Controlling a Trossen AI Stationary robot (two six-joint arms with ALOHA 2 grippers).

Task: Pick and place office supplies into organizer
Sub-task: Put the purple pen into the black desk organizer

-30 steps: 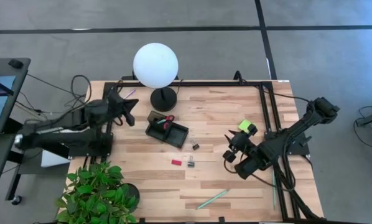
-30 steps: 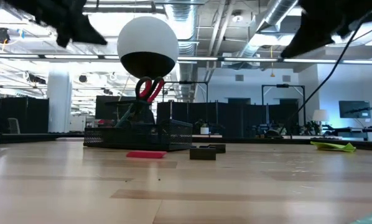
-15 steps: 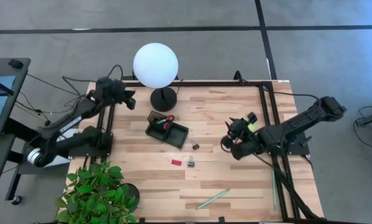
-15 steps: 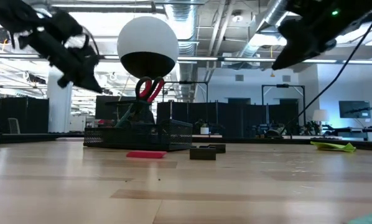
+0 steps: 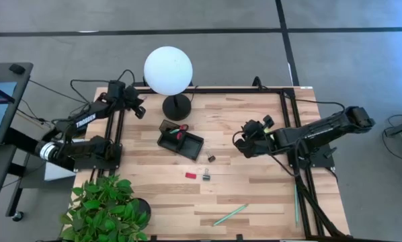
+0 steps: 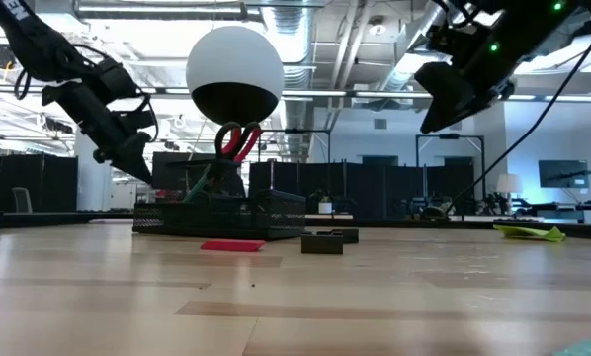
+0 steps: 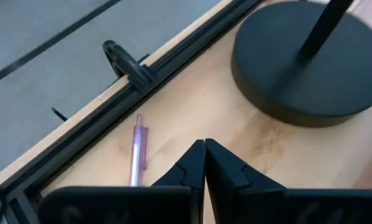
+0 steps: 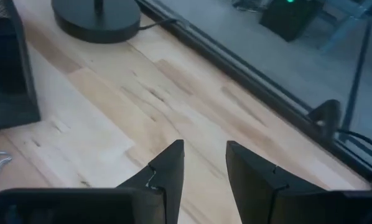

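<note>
Purple pen (image 7: 138, 147) below closed, empty left hand (image 7: 204, 163)

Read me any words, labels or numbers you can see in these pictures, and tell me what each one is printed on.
"TROSSEN", in white letters along the left arm's dark link, seen from above; small, so only just legible.
No other readable text: the right arm, the organizer, the pens and the room behind show nothing legible.

White globe lamp (image 5: 168, 70) on round black base (image 5: 177, 106) at far edge of wooden desk (image 5: 255, 195). Leafy green plant (image 5: 107, 208) in dark pot at near-left corner. Black rail frame (image 5: 286, 128) along far and right desk edges. Grey floor (image 5: 201, 17) with dark seam lines beyond.
</note>
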